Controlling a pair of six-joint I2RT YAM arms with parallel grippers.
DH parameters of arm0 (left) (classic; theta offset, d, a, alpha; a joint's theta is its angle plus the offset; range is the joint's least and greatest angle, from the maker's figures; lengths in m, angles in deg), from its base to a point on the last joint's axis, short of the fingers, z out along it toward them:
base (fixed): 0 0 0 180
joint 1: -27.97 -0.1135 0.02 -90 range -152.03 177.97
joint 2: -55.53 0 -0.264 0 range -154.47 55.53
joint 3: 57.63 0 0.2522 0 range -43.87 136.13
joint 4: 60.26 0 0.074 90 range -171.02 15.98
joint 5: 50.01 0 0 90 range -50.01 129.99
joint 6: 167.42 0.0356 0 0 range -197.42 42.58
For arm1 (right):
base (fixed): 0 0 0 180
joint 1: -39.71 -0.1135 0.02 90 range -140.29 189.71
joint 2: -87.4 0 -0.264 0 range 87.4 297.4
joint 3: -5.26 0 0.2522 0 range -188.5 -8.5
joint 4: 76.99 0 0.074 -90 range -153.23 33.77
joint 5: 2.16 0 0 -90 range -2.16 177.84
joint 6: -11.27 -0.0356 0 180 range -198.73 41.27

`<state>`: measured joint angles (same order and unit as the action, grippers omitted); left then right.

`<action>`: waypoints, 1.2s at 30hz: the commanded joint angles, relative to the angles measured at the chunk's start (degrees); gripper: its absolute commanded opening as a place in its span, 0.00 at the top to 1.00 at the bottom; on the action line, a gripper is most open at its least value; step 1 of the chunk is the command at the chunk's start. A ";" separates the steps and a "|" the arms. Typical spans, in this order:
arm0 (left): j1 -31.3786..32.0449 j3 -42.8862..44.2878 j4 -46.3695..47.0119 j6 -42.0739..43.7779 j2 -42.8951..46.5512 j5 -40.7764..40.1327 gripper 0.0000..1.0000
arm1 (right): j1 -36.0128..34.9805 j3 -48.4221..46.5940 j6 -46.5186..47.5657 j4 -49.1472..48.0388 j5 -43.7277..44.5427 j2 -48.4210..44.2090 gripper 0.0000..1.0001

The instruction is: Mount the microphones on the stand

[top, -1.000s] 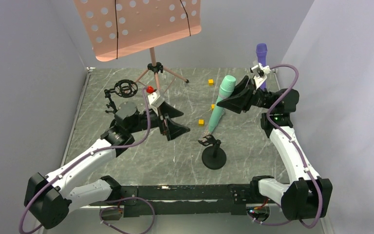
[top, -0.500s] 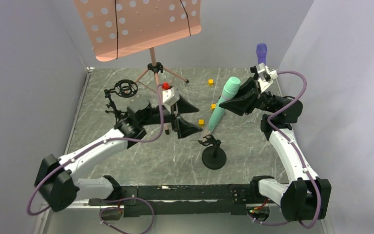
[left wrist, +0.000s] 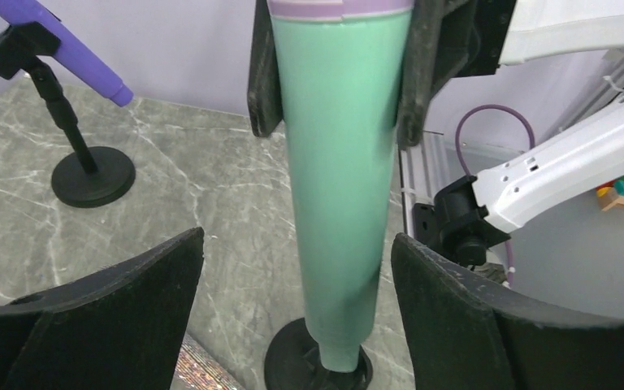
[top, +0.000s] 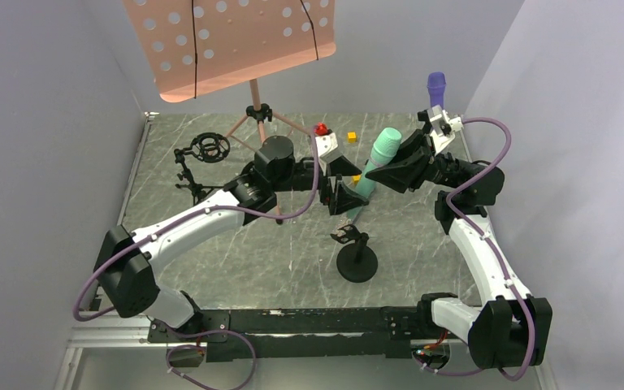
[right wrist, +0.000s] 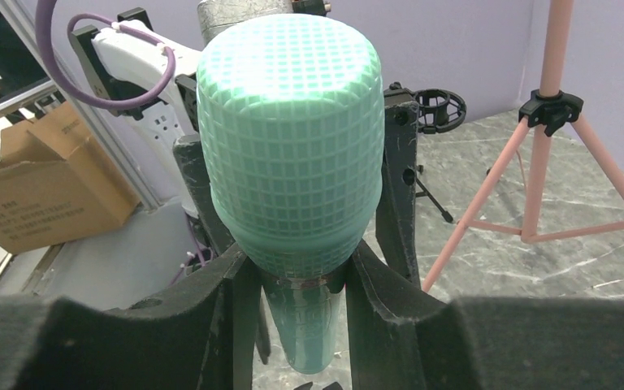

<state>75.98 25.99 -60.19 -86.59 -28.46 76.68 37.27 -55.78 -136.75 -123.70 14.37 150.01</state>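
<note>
My right gripper (top: 379,169) is shut on the mint-teal microphone (top: 374,175) just under its mesh head (right wrist: 288,154), holding it tilted, tail down. The tail hangs right over the clip of the black round-base stand (top: 357,262); I cannot tell whether they touch. My left gripper (top: 348,185) is open, its jaws on either side of the microphone's lower body (left wrist: 337,203) with a gap on each side. The purple microphone (top: 436,84) sits in its own stand (left wrist: 93,175) at the back right. A glittery microphone (left wrist: 201,375) shows only as a strip at the bottom of the left wrist view.
An empty shock-mount stand (top: 209,149) stands at the back left. The pink music stand (top: 231,41) with its tripod legs (right wrist: 536,171) rises at the back centre. Small yellow cubes (top: 352,136) lie near it. Grey walls close in on both sides.
My left arm swung right across the table and brought its open jaws around the mint-teal microphone. The right gripper lifted the microphone slightly, then held still.
</note>
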 commanded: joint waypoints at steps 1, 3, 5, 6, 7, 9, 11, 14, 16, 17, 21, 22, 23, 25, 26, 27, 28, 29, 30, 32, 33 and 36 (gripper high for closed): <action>0.72 4.59 -1.54 2.66 -1.82 -1.30 0.16 | 0.26 -0.35 0.89 -1.82 1.51 -1.04 0.94; 0.85 5.52 -2.04 2.74 -2.64 -0.58 0.19 | 0.28 -0.39 1.28 -1.29 1.49 -1.08 0.94; 0.94 5.96 -2.34 2.96 -3.09 0.31 0.21 | 0.25 -0.39 1.84 -0.67 1.40 -1.06 0.94; 0.99 6.10 -2.43 3.01 -3.11 0.51 0.21 | 0.24 -0.35 2.00 -0.48 1.45 -1.08 0.94; 1.03 5.95 -2.48 3.16 -3.05 0.69 0.21 | 0.24 -0.36 2.17 -0.26 1.41 -0.94 0.94; 1.08 5.63 -2.33 3.40 -2.71 0.98 0.26 | 0.25 -0.35 2.45 0.14 1.49 -1.00 0.94; 1.08 5.46 -2.46 3.46 -2.53 1.40 0.36 | 0.28 -0.20 2.60 0.17 1.49 -0.91 0.94; 1.05 5.70 -2.98 3.46 -2.57 2.40 0.55 | 0.25 -0.09 2.73 0.26 1.57 -0.84 0.94; 1.06 6.11 -3.90 3.62 -2.66 3.07 0.68 | 0.26 -0.07 2.90 0.62 1.42 -0.91 0.93; 1.06 6.38 -4.51 3.71 -2.69 3.34 0.74 | 0.29 -0.13 3.28 1.07 1.29 -0.90 0.93; 0.96 7.57 -7.45 4.48 -2.60 3.85 0.84 | 0.24 -0.70 6.45 4.73 0.33 -1.07 0.83; 0.97 7.82 -8.29 4.69 -2.57 4.06 0.86 | 0.25 -0.96 7.34 6.01 0.08 -1.08 0.77; 0.95 8.16 -9.15 4.87 -2.55 4.35 0.87 | 0.30 -1.29 8.27 7.14 -0.30 -1.11 0.70; 0.95 8.75 -10.92 5.34 -2.53 4.79 0.88 | 0.24 -2.01 9.04 8.65 -0.89 -1.08 0.54; 0.95 8.93 -11.61 5.58 -2.43 4.86 0.88 | 0.24 -2.37 9.02 8.80 -1.19 -1.09 0.47; 0.97 9.03 -12.28 5.83 -2.35 5.03 0.89 | 0.28 -2.71 8.86 8.87 -1.52 -1.06 0.40; 0.87 9.13 -12.92 6.05 -2.33 5.11 0.89 | 0.29 -3.13 8.70 8.87 -1.76 -1.05 0.34; 0.82 9.30 -13.57 6.35 -2.25 5.32 0.89 | 0.40 -3.58 8.51 8.90 -2.07 -1.08 0.30; 0.73 9.44 -13.99 6.65 -2.13 5.59 0.89 | 0.48 -3.94 8.41 9.08 -2.32 -1.09 0.25; 0.62 9.77 -16.28 7.17 -2.15 5.96 0.89 | 0.79 -4.57 8.04 9.08 -2.75 -1.22 0.20; 0.58 10.03 -17.12 7.46 -2.10 6.14 0.90 | 0.95 -4.83 7.68 8.92 -3.02 -1.19 0.18; 0.27 10.79 -19.50 8.43 -1.94 6.33 0.90 | 1.59 -5.62 6.45 8.00 -3.51 -1.31 0.14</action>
<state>76.68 33.20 -77.18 -80.71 -31.36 80.83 38.04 -58.30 -129.34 -114.06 12.38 149.90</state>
